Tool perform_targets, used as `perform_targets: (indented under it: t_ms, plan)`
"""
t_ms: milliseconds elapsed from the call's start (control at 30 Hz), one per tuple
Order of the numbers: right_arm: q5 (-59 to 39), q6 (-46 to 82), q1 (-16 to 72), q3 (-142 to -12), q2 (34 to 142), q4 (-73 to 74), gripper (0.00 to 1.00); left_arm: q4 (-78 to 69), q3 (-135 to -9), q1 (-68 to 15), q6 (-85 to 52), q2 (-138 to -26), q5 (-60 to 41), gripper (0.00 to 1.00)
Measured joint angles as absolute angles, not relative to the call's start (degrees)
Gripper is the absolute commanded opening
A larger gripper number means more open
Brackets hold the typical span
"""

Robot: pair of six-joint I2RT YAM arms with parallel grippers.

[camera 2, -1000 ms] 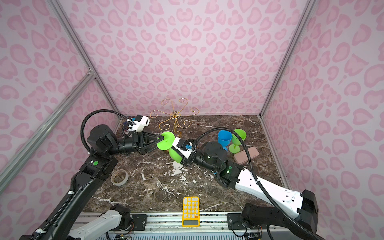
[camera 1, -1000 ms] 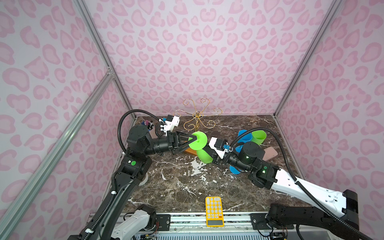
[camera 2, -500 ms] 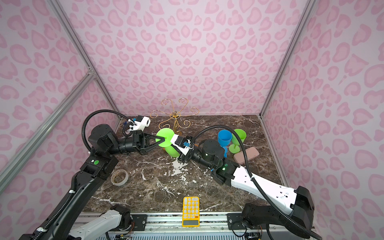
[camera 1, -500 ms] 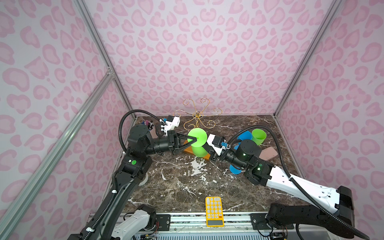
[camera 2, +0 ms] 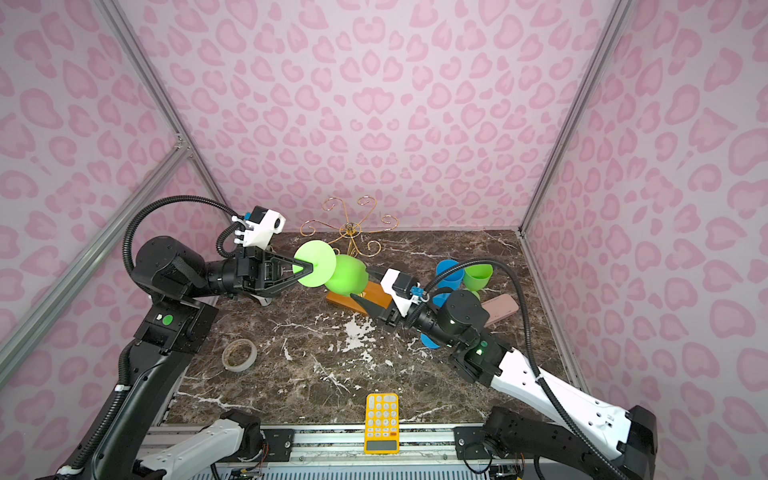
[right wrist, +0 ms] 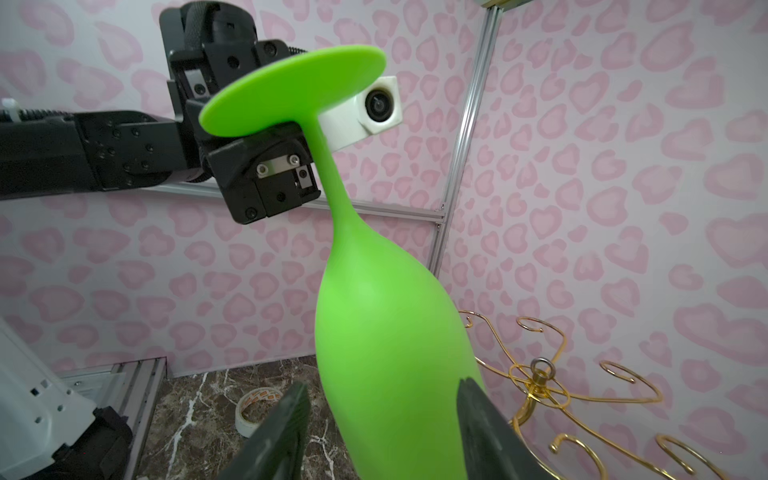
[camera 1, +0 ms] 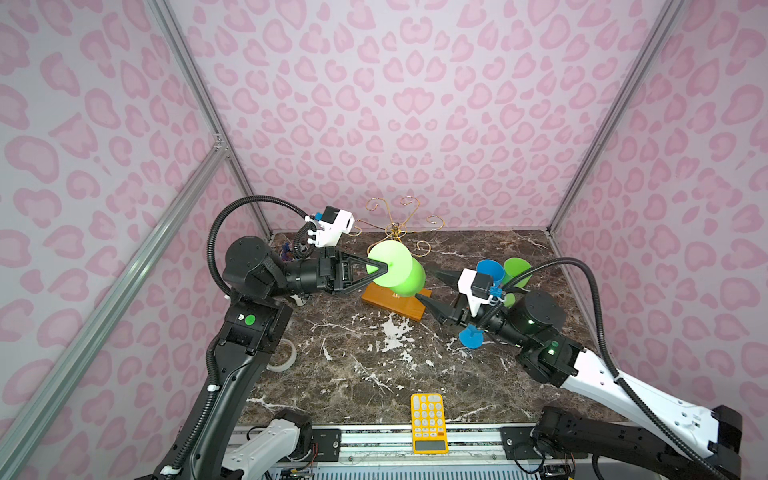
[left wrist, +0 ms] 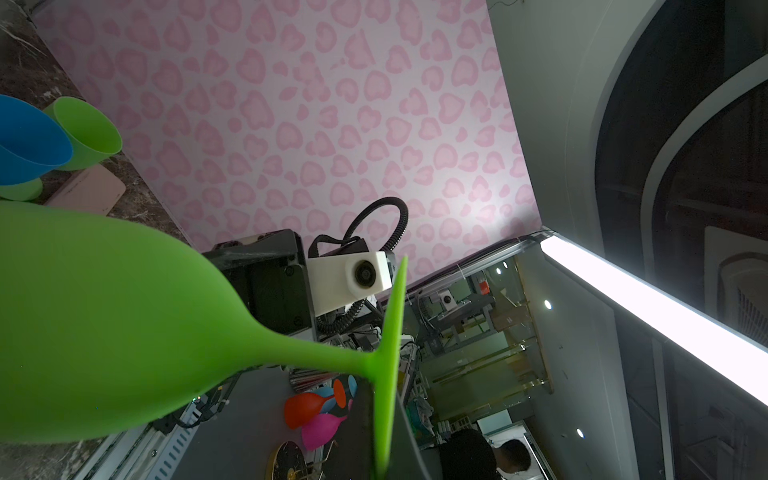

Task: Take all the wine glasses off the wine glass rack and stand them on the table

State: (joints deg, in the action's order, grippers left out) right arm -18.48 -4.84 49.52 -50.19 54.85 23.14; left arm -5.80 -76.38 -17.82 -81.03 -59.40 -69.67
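- A roll of tape [camera 1: 286,355] lies flat on the table [camera 1: 374,374] near the left arm's base, well apart from the work and no part of this job.
- The left gripper [camera 1: 382,269] is clamped on the round foot of the wine glass [camera 1: 405,272], one finger on each flat face. That spot makes sense: the foot is thin and flat, so the jaws can close on it from both sides.
- The wine glass hangs in the air, tipped nearly level, with its foot toward the left arm and its bowl toward the right arm, above the wooden base [camera 1: 390,305]. It touches no hook.
- The wine glass rack [camera 1: 395,227] stands at the back middle. In the right wrist view its hooks sit beside and below the bowl, apart from it, and those in view are bare. The lifting-off looks done; setting the glass down seems to remain.
- A yellow calculator [camera 1: 428,419] lies at the front edge, out of the way.
- The right gripper [camera 1: 424,286] has its jaws spread, with its fingers [right wrist: 286,428] on either side of the bowl's wide end. It appears to carry no weight and could back away freely.
- A blue glass [camera 1: 490,270] and a green glass [camera 1: 517,268] stand upright together at the right.
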Motion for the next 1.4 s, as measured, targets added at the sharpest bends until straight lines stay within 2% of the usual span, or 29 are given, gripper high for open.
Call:
perform_targets:
  t_ms: [267, 500, 700, 1067, 1400]
  plan:
    - [-27.6, 18.9, 35.0, -42.3, 52.1, 40.1, 0.49, -15.4, -88.7, -17.9, -85.5, -65.0, -70.6, 0.04]
    - [-37.5, 38.8, 30.5, -42.7, 59.1, 61.7, 0.47, -23.9, -96.5, -20.8, -91.9, -72.4, -70.8, 0.04]
    - [-39.0, 53.3, 27.0, -44.1, 67.6, 79.5, 0.47, -27.4, -98.4, -21.4, -96.0, -74.6, -70.9, 0.04]
    - [-41.5, 60.1, 26.5, -53.1, 76.6, 87.0, 0.46, -29.8, -100.0, -21.7, -98.5, -77.3, -70.9, 0.04]
    - [-43.5, 62.4, 22.9, -54.7, 79.9, 87.3, 0.46, -31.6, -109.9, -21.6, -102.5, -87.7, -70.9, 0.04]
